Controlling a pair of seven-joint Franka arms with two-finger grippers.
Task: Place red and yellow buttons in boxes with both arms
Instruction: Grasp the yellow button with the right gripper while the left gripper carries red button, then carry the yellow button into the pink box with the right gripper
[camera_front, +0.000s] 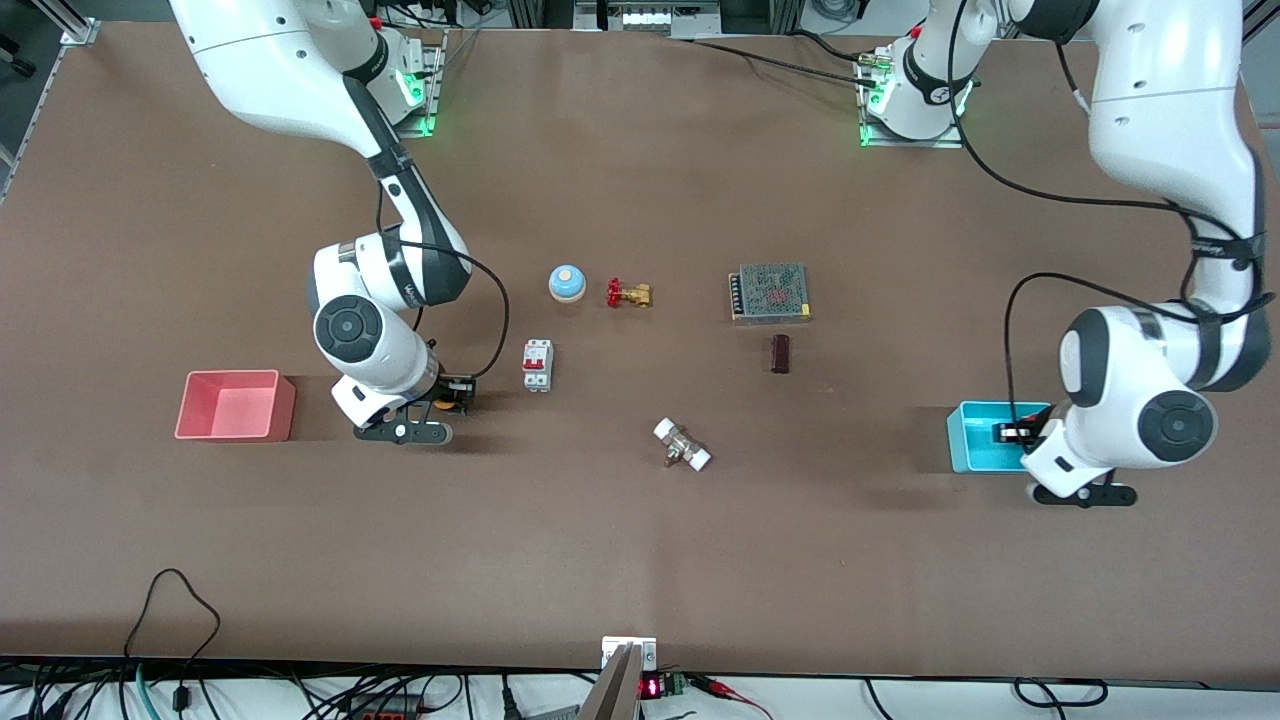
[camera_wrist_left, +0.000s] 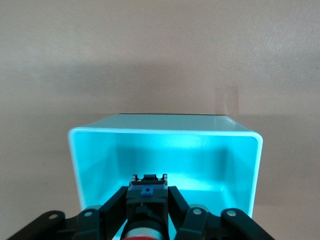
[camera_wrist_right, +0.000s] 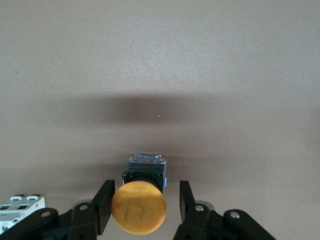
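Observation:
The yellow button (camera_wrist_right: 139, 207) stands upright on the table, cap toward my right wrist camera. My right gripper (camera_wrist_right: 145, 202) is above the table with its jaws open on either side of the cap; it also shows in the front view (camera_front: 458, 393), between the pink-red box (camera_front: 235, 432) and the white breaker. My left gripper (camera_wrist_left: 147, 196) is shut on the dark base of the red button (camera_wrist_left: 146, 190), whose red cap barely shows. It holds the button over the cyan box (camera_wrist_left: 165, 131), which stands at the left arm's end of the table (camera_front: 972, 445).
A white circuit breaker (camera_front: 537, 365) stands close beside the right gripper. A blue dome bell (camera_front: 566, 283), a brass valve with a red handwheel (camera_front: 628, 294), a mesh-topped power supply (camera_front: 769, 292), a dark block (camera_front: 780, 354) and a white-ended fitting (camera_front: 682, 444) lie mid-table.

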